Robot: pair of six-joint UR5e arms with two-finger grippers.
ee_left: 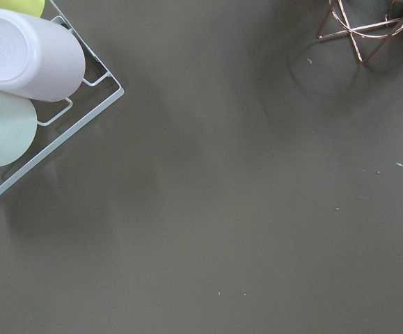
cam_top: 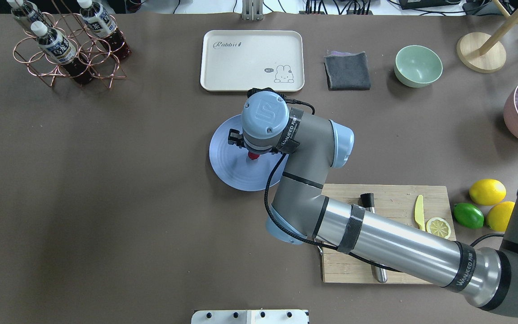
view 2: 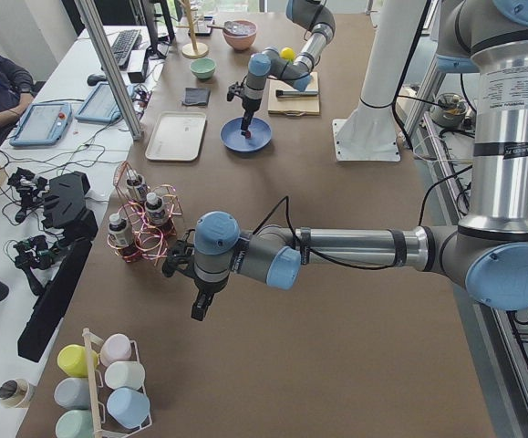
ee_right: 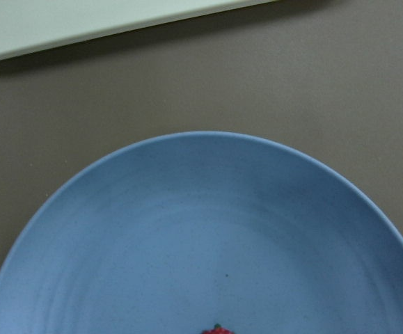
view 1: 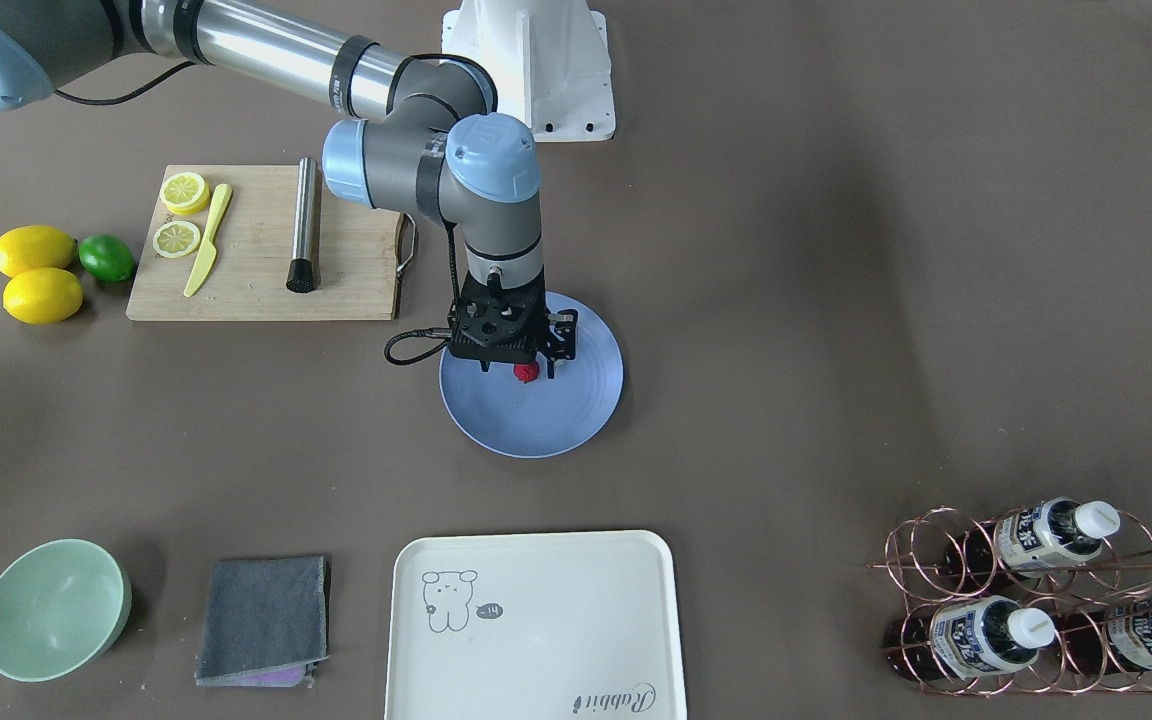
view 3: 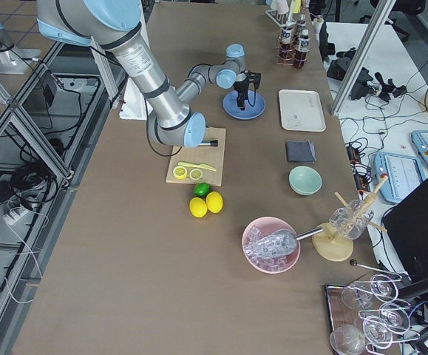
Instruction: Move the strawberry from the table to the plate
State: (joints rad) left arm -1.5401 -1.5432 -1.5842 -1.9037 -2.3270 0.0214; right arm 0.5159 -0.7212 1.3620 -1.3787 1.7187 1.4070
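Note:
The small red strawberry [view 1: 526,372] lies on the round blue plate [view 1: 556,420] near the middle of the table. My right gripper [view 1: 518,370] points straight down over it, its thin fingertips standing a little apart on either side of the berry, so it looks open. The overhead view shows the strawberry [cam_top: 253,156] just under the wrist, on the plate [cam_top: 227,166]. In the right wrist view only the berry's top [ee_right: 217,330] peeks in at the bottom edge of the plate [ee_right: 187,223]. My left gripper [view 2: 197,313] hangs over bare table; I cannot tell whether it is open or closed.
A wooden cutting board [view 1: 256,270] with lemon slices, a yellow knife and a metal muddler lies beside the plate. Lemons [view 1: 36,275], a lime, a green bowl [view 1: 54,608], a grey cloth [view 1: 264,620], a cream tray [view 1: 536,620] and a bottle rack [view 1: 1026,600] stand around. A cup rack [ee_left: 20,83] is near the left arm.

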